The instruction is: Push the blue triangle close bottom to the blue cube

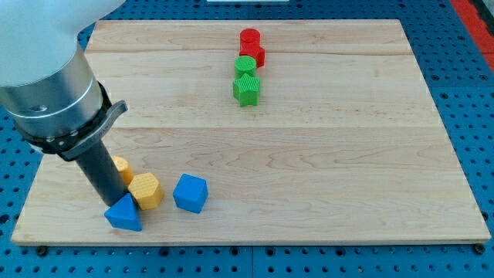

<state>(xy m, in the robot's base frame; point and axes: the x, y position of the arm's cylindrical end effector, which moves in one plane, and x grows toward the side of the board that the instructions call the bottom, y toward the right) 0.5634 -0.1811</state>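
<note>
The blue triangle lies near the board's bottom left edge. The blue cube sits to its right, a little higher in the view, with a yellow hexagonal block between them. My tip rests against the upper left side of the blue triangle, just left of the yellow hexagonal block. A second yellow block is partly hidden behind the rod.
A red cylinder, a red block, a green cylinder and a green star-shaped block stand in a column near the view's top centre. The wooden board ends close below the blue triangle.
</note>
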